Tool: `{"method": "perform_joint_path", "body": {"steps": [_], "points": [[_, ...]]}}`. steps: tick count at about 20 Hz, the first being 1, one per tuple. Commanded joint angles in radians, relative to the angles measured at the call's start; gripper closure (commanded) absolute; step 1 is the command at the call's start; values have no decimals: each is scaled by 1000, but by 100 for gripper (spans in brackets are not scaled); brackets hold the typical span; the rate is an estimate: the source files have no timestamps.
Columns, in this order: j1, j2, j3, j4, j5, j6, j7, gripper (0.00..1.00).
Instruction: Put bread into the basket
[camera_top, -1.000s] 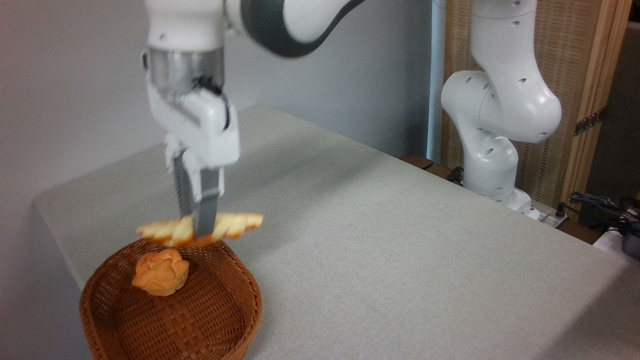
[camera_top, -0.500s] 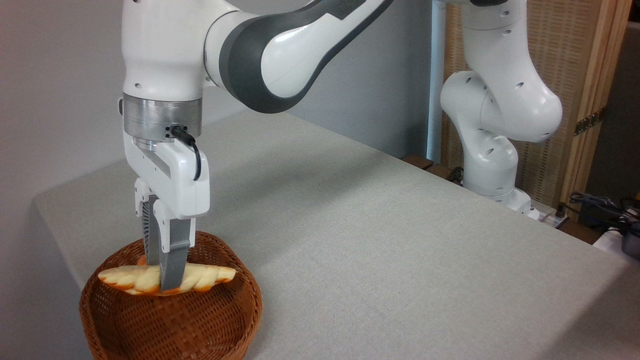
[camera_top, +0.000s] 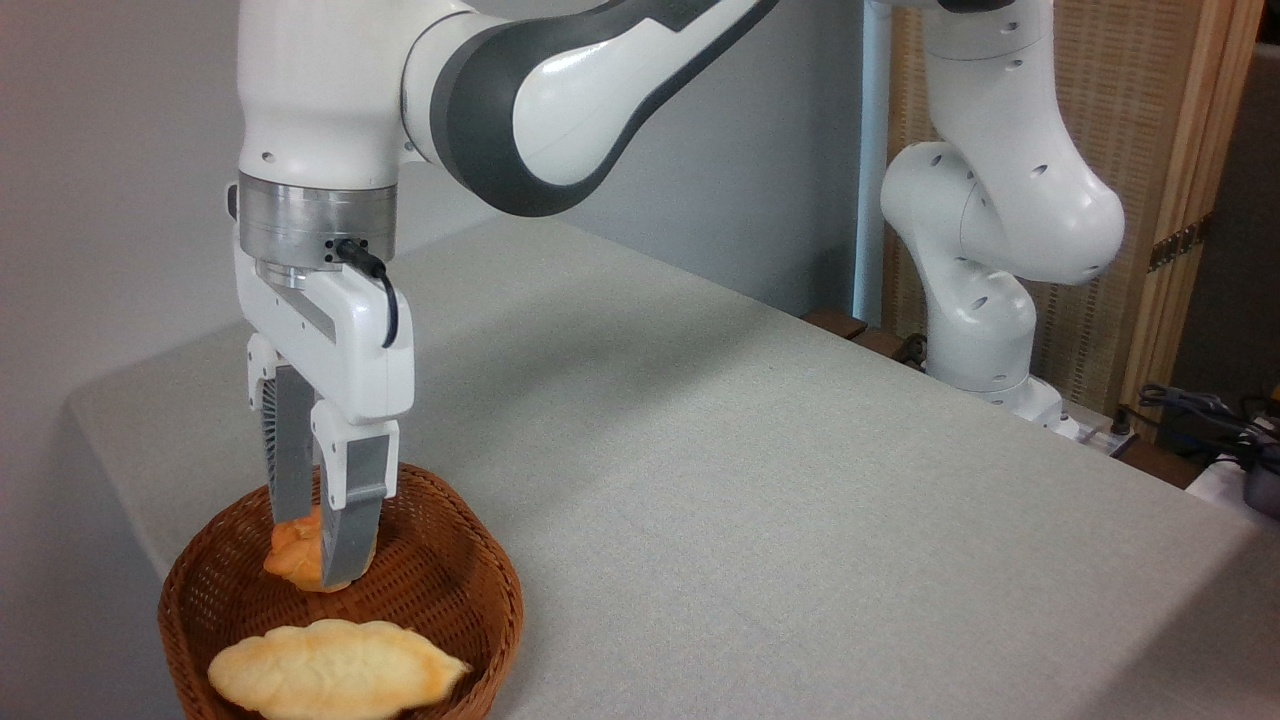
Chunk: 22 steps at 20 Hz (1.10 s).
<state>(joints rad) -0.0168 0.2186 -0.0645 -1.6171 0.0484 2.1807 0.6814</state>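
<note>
Grey two-finger gripper (camera_top: 318, 555) hangs open and empty behind the long pale golden braided loaf (camera_top: 335, 682) lying in the round brown wicker basket (camera_top: 455, 580).

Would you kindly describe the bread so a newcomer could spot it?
Find the round brown wicker basket at the table's near left corner. The long, flat, pale golden loaf lies at its front, unlike the small orange knotted bun behind the grey gripper.

Pale bread (camera_top: 335, 682) flat in wicker basket (camera_top: 470, 590)

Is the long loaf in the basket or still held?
In: the loaf lies flat inside the basket, in front of the open hand.
</note>
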Motion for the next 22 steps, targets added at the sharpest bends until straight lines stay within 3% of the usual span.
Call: {"method": "perform_joint_path", "body": {"steps": [1, 5, 8, 11, 12, 15, 22], "points": [[8, -54, -11, 12, -1, -121, -94, 0], [3, -161, 2, 34, -34, -384, -91, 0], [-20, -217, 40, 23, -44, -518, -80, 0], [-125, -232, 156, 19, -91, -542, -72, 0], [-138, -232, 167, 16, -107, -555, -72, 0], [-140, -232, 163, 3, -130, -590, -71, 0], [-137, -231, 149, 0, -117, -591, -54, 0]]}}
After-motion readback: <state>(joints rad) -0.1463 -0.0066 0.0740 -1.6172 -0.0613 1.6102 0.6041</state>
